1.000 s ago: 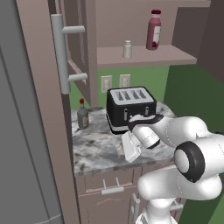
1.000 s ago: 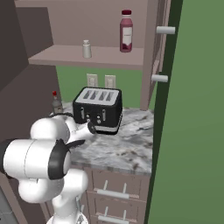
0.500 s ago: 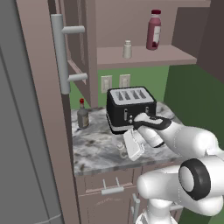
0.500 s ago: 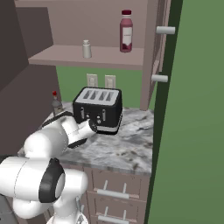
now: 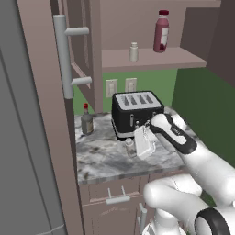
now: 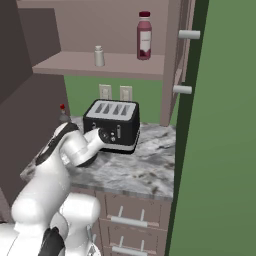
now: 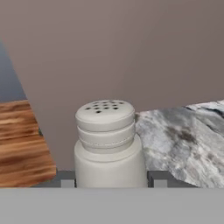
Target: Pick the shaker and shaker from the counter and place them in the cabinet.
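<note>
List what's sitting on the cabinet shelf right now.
On the cabinet shelf stand one small beige shaker and, to its right, the tall maroon bottle. The shelf's left end is hidden behind the open door.

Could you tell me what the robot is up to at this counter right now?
The arm is lifting the shaker off the counter in front of the toaster with its pincer; the fingertips sit on either side of it. The other shaker already stands on the open cabinet shelf, near a maroon bottle.
</note>
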